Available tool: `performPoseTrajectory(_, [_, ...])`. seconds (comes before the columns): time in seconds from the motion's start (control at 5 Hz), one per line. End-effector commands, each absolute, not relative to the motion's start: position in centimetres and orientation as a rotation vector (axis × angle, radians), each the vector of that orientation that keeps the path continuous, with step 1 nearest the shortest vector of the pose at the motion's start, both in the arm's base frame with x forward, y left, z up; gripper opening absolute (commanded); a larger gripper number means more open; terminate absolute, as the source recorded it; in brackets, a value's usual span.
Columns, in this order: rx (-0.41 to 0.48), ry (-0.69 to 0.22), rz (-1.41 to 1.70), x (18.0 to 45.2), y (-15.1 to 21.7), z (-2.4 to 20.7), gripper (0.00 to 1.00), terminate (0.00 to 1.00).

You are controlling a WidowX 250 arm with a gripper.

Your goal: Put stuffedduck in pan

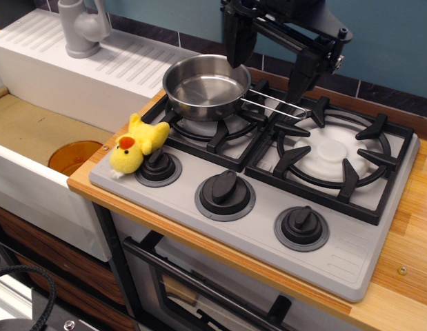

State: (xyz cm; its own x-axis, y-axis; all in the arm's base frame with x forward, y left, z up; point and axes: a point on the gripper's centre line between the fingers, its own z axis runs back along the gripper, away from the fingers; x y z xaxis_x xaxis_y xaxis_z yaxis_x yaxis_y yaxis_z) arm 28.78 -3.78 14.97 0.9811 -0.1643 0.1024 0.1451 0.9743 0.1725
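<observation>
Yellow stuffedduck [136,146] by knob, far from jaws

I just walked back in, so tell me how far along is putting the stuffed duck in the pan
Nothing looks done yet. The stuffedduck lies at the stove's front left corner, against the left knob. The pan sits empty on the left burner. The claw is open above the pan's handle, holding nothing. Left to do: reach the duck, grasp it, carry it over and drop it in the pan.
</observation>
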Motion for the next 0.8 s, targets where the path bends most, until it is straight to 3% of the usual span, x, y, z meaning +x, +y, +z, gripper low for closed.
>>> performPoseTrajectory(0.0, [0.165, -0.117, -0.156, 28.8, -3.8, 15.0, 1.00, 0.00])
performPoseTrajectory(0.6, [0.248, -0.188, -0.220, 28.1, 4.4, 14.3, 1.00, 0.00])
